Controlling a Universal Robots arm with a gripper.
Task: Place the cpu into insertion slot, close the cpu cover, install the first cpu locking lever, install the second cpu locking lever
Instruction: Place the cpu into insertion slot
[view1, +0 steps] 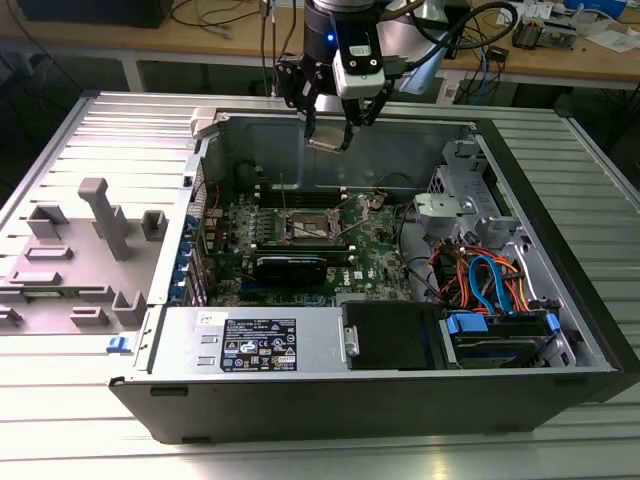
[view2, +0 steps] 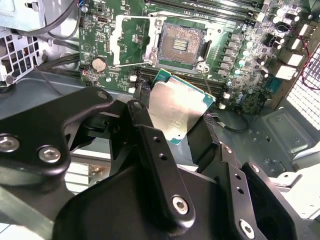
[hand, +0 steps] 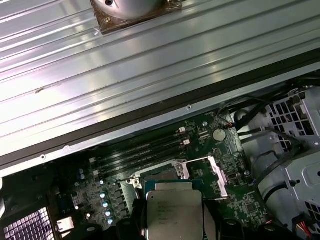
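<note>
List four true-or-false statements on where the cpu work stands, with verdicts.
1. The hand grips the cpu. True.
2. The cpu sits in the insertion slot. False: the slot is empty, its pin field bare.
3. The cpu cover is shut over the slot. False: it lies swung open beside the slot.
4. The cpu hangs above the open computer case. True.

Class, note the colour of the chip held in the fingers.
The chip is silver-grey, green-edged; best in the second wrist view.
</note>
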